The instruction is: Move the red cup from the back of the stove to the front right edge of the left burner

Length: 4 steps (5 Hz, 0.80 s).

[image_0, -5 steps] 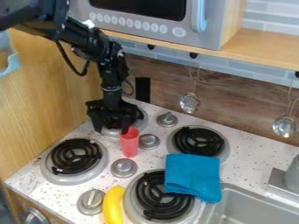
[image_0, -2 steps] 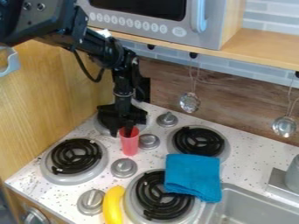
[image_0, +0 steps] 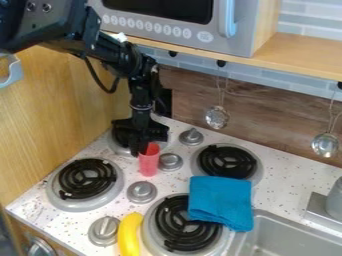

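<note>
The black gripper (image_0: 139,151) hangs down at the upper left of the stove, its fingers shut on the left side of the rim of a red cup (image_0: 149,161). The cup stands about upright between the back-left burner and a knob, and the fingers cover part of its rim. A folded blue cloth (image_0: 220,200) lies to the right, over parts of two burners. At the front, a yellow banana (image_0: 129,235) lies between a knob and the front burner.
Four silver knobs, including one (image_0: 170,161) close beside the cup, stand among the black coil burners (image_0: 87,178). A grey sink (image_0: 287,237) is at the lower right. The wooden wall (image_0: 60,110) rises at left, and a microwave (image_0: 180,25) sits on a shelf above.
The arm has moved right and slightly down to the cup. Its fingers, apart around the rim a moment ago, have come together, and the cup has shifted very slightly.
</note>
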Motion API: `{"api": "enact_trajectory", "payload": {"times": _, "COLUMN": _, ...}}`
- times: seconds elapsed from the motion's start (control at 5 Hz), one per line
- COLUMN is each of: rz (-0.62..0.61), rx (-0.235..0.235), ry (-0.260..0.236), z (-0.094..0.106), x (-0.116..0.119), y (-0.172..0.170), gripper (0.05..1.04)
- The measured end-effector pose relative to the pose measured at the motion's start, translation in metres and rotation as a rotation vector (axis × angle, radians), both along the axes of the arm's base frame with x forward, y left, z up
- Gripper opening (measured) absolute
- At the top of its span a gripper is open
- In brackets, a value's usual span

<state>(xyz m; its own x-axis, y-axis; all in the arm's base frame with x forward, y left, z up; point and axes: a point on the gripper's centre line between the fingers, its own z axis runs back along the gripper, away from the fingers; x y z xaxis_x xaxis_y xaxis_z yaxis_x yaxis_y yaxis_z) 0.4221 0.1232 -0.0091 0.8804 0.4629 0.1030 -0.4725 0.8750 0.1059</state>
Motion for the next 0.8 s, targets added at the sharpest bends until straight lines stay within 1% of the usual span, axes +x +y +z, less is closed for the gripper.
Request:
{"api": "enact_trajectory", "payload": {"times": 0.2, "rz": -0.011, "rx": -0.007, "ry": -0.014, "z": 0.008, "x": -0.003, "y": -0.002, "gripper": 0.087}}
{"api": "enact_trajectory", "payload": {"times": 0.4, "rz": -0.018, "rx": -0.015, "ry": -0.074, "z": 0.035, "x": -0.006, "y": -0.006, "gripper": 0.087}}
{"api": "enact_trajectory", "payload": {"times": 0.6, "rz": -0.027, "rx": -0.015, "ry": -0.093, "z": 0.048, "x": -0.017, "y": -0.009, "gripper": 0.087}}
{"api": "enact_trajectory", "payload": {"times": 0.8, "rz": -0.018, "rx": -0.024, "ry": -0.104, "z": 0.059, "x": -0.038, "y": -0.007, "gripper": 0.087}}
